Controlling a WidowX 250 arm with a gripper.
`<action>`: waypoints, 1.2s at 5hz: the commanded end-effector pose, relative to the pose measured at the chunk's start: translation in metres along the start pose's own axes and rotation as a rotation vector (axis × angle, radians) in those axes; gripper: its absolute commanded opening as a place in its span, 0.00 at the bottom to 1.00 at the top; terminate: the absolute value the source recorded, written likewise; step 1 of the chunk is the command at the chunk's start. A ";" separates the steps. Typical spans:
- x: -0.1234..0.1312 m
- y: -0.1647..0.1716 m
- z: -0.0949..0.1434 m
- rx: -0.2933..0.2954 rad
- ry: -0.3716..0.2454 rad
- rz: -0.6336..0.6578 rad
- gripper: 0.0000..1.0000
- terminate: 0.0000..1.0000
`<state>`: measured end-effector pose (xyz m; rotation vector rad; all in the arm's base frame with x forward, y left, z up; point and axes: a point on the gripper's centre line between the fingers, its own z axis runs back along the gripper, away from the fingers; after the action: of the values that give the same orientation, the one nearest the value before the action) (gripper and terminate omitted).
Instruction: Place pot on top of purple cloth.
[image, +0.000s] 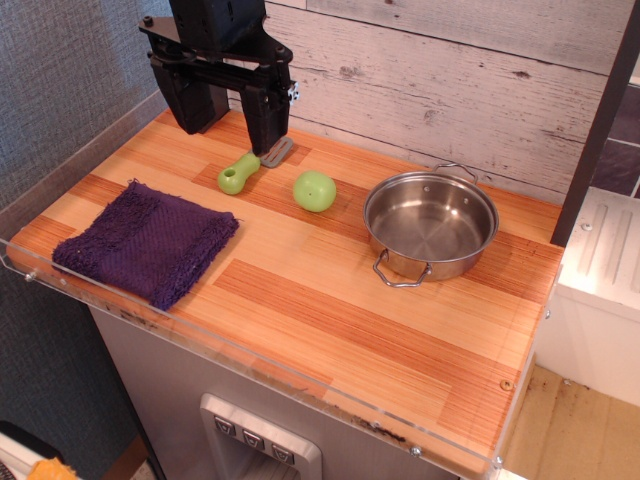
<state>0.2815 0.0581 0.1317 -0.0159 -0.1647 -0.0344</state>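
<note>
While the gripper (232, 128) hangs at the back with its fingers apart and empty, the pot (431, 224) sits well right of the purple cloth (147, 241), so carrying it across risks knocking the green ball (314, 190).

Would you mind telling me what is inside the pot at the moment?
Nothing shows inside the pot: its shiny steel floor and far inner wall are bare, showing only reflections. The near rim hides a thin strip of the near inner wall, so that sliver cannot be checked.
</note>
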 end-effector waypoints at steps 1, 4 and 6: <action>0.000 0.000 0.000 0.000 0.000 0.000 1.00 0.00; 0.055 -0.125 -0.052 -0.013 -0.030 -0.223 1.00 0.00; 0.064 -0.155 -0.085 0.011 0.023 -0.281 1.00 0.00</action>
<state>0.3498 -0.0962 0.0451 0.0234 -0.0935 -0.3083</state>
